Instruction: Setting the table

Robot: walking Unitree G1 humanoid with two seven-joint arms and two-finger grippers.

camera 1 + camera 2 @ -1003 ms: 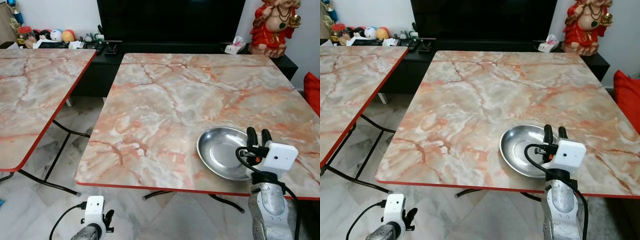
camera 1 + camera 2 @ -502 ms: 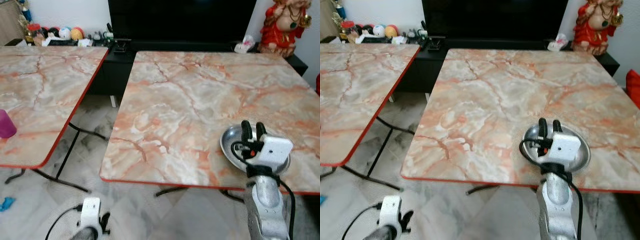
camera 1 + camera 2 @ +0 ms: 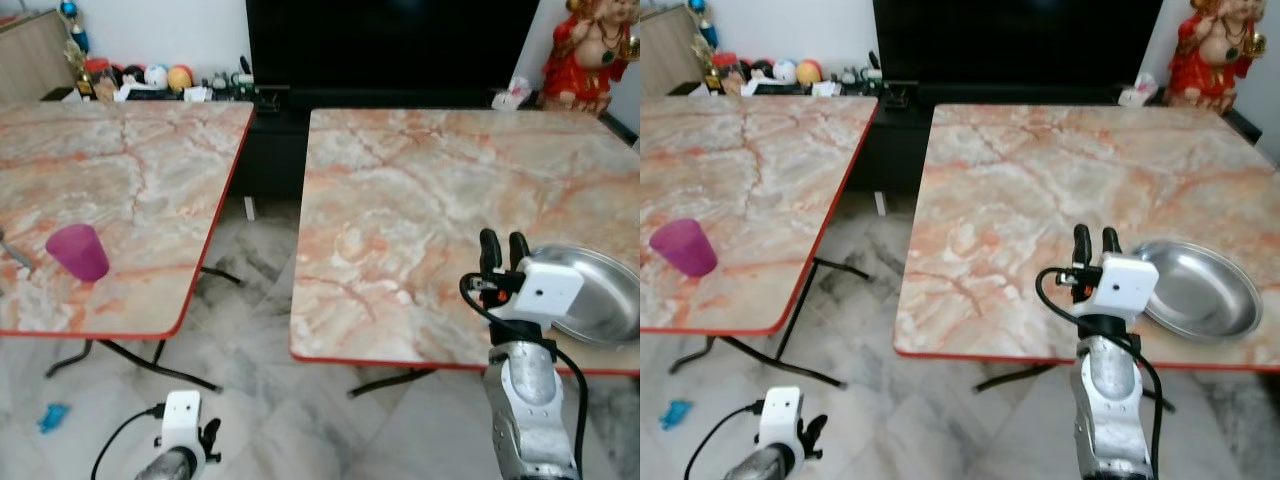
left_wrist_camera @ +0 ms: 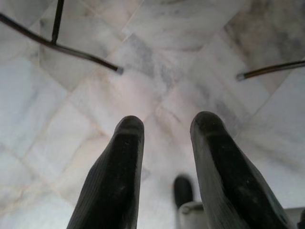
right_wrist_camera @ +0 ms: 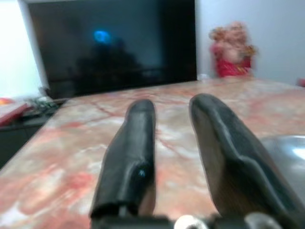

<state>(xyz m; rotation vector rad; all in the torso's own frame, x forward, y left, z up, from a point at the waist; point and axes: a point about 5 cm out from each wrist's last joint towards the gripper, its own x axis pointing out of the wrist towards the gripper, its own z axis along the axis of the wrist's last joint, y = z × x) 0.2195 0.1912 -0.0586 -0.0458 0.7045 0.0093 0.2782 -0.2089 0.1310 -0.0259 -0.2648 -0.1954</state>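
I see my right pincer [image 3: 504, 243] slightly open and empty above the desk [image 3: 420, 200], just beside the steel plate [image 3: 590, 295], while the left pincer [image 4: 164, 143] hangs slightly open over the floor.

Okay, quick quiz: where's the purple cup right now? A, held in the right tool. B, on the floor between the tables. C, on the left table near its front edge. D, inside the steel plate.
C: the purple cup stands upright on the left table, near its front edge.

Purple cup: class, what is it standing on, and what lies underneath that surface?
The purple cup stands on the left marble-patterned table. Beneath, black folding legs rest on the marble floor; the tabletop covers whatever else lies beneath.
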